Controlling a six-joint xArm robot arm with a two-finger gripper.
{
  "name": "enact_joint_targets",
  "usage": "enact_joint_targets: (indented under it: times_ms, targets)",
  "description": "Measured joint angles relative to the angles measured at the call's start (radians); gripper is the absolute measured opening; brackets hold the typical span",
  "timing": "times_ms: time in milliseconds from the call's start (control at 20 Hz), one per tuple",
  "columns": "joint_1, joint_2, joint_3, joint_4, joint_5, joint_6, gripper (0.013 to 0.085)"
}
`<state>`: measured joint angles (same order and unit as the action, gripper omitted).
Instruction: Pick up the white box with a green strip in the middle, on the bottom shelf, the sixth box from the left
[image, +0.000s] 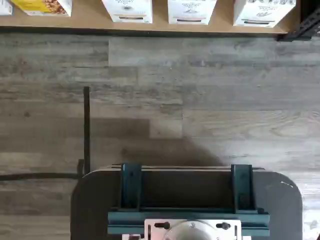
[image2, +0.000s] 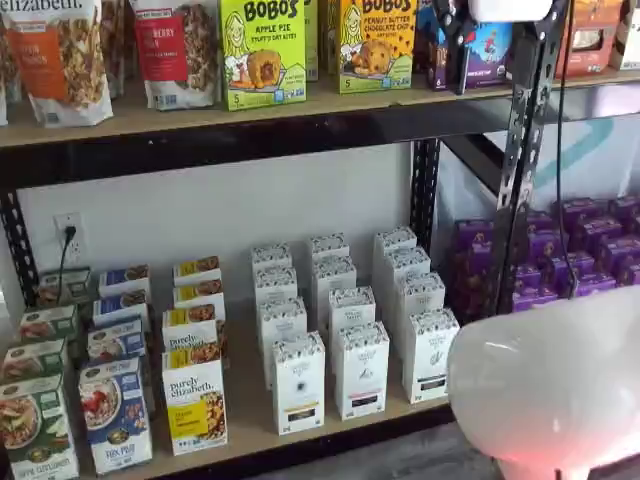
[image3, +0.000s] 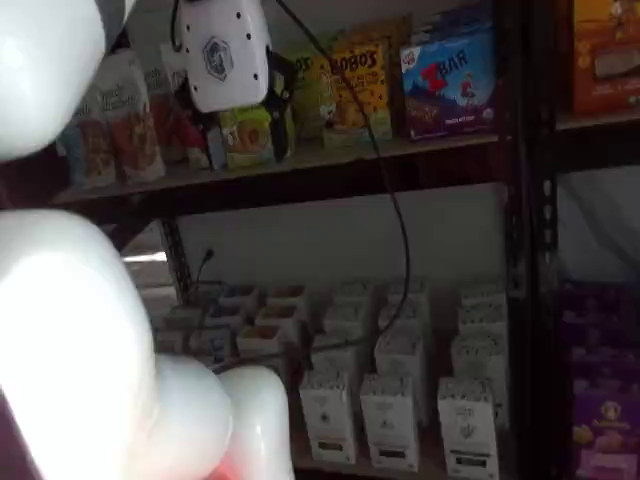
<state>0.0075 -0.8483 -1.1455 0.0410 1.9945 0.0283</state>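
Your jaws cannot be judged: only the gripper (image3: 228, 55) body shows, high by the upper shelf, holding nothing. The white box (image2: 430, 355) stands front right on the bottom shelf (image2: 250, 405), facing outward for easy reach.

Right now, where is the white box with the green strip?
In both shelf views, the white box stands front right on the bottom shelf, beside the black rack post.

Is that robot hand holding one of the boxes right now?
No. The gripper hangs up by the upper shelf, far from the white box, with no box between its fingers.
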Motion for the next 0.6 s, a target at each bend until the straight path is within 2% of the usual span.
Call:
enact_joint_targets:
  times_ms: [50,100,150,500,600]
  targets:
    - [0.013,0.000,0.000,-0.015,-0.001,0.007,0.0850]
    - [0.043,-0.002,0.002,-0.047,-0.004,0.021,0.0850]
    - [0.048,-0.004,0.004,-0.056,-0.009,0.023,0.0850]
    - [0.028,-0.023,0.055,-0.059,-0.067,0.006,0.0850]
    - [0.033,-0.030,0.085,-0.072,-0.093,0.008,0.0850]
